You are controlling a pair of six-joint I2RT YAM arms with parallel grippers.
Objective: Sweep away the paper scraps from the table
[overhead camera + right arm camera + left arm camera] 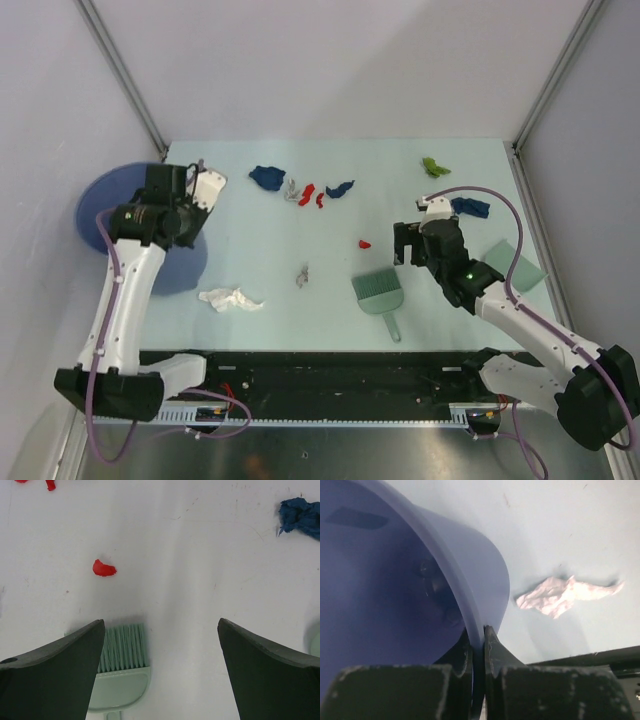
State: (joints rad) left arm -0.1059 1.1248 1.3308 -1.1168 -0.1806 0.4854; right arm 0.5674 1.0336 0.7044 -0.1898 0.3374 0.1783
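Paper scraps lie across the pale table (330, 225): dark blue wads (267, 177) (340, 188) (470, 207), red bits (310, 192) (364, 243), an olive one (433, 166), grey ones (291, 190) (302, 274) and a white wad (230, 298). My left gripper (190, 225) is shut on the rim of the blue bucket (130, 225); in the left wrist view (481, 630) the rim sits between the jaws, with the white wad (560, 595) beyond. My right gripper (408, 250) is open and empty, just right of the mint brush (378, 292). The right wrist view (161, 625) shows the brush (122, 660) and a red scrap (103, 568).
The mint dustpan (510, 265) lies at the table's right edge, beside my right arm. The blue bucket (395, 580) overlaps the table's left edge. White walls with metal rails enclose the far and side edges. A dark blue wad (300, 515) lies right of my right gripper.
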